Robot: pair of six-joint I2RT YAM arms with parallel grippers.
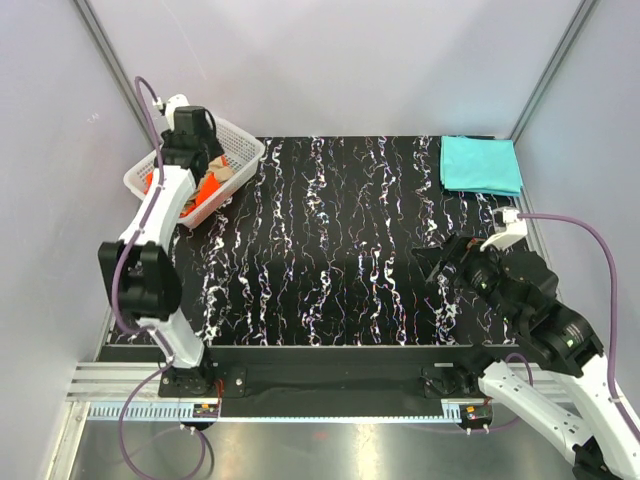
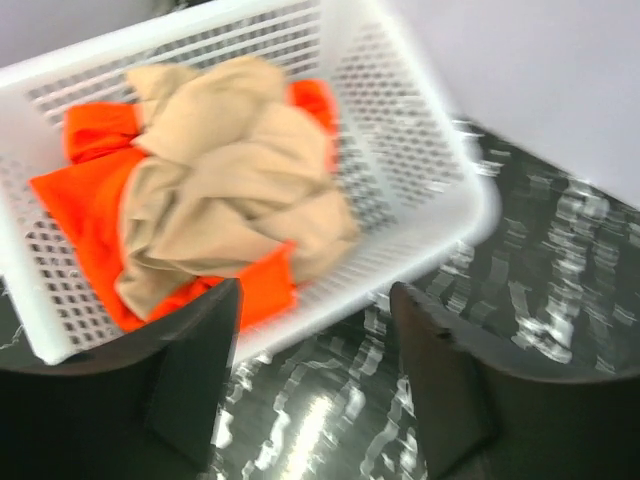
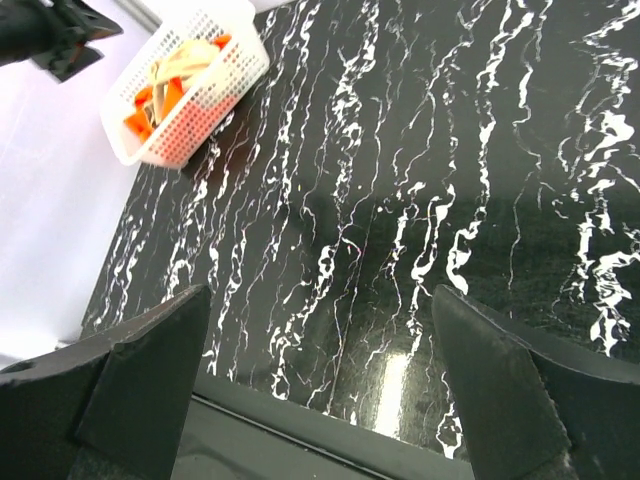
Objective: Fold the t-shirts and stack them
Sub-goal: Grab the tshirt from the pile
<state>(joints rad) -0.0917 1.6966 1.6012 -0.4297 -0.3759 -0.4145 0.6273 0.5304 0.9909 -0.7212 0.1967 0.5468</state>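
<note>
Right gripper (image 3: 320,295) is hovering open-jawed over the black marbled table (image 1: 340,250); farther back, left gripper (image 2: 315,290), jaws apart and empty, is hanging by a white basket (image 2: 440,215) holding a crumpled tan t-shirt (image 2: 230,190) and orange-red t-shirt (image 2: 85,195); teal t-shirt (image 1: 480,163) is lying folded at the far right.

Just ahead of the left tool (image 2: 312,300), the basket (image 2: 440,215) walls in the heaped tan t-shirt (image 2: 230,190) and orange t-shirt (image 2: 80,195); only its top is open. Under the right tool (image 3: 320,300) the counter (image 3: 400,150) is bare, with the teal t-shirt (image 1: 480,163) farther ahead.
</note>
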